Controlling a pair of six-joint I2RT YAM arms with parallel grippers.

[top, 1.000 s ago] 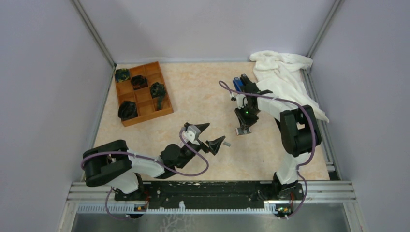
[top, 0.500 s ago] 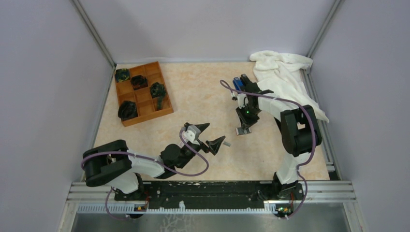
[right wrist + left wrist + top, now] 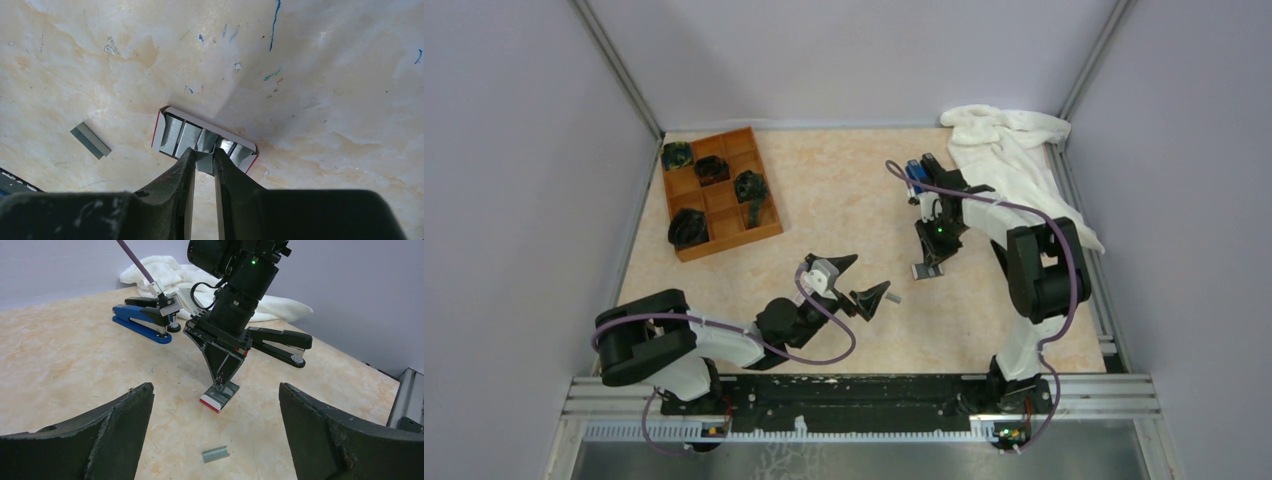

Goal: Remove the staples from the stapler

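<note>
2 arms | left end effector [image 3: 869, 273] raised, level, wide | right end effector [image 3: 204, 152] vertical, narrow, pinching staple strip [image 3: 206, 145] in box [image 3: 200, 118]

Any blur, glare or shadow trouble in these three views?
Top external: even light, sharp. Left wrist: sharp on the staples; its own fingers dark along the bottom edge. Right wrist: right claw dark and blurred up close, broad soft shadow on the table beside the white-and-red box.

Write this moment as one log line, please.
left fingers: open, near loose silvery-grey staple strip | right fingers: pinching grey strip inside small white-and-red flat box | slim black stapler: lying untouched
</note>
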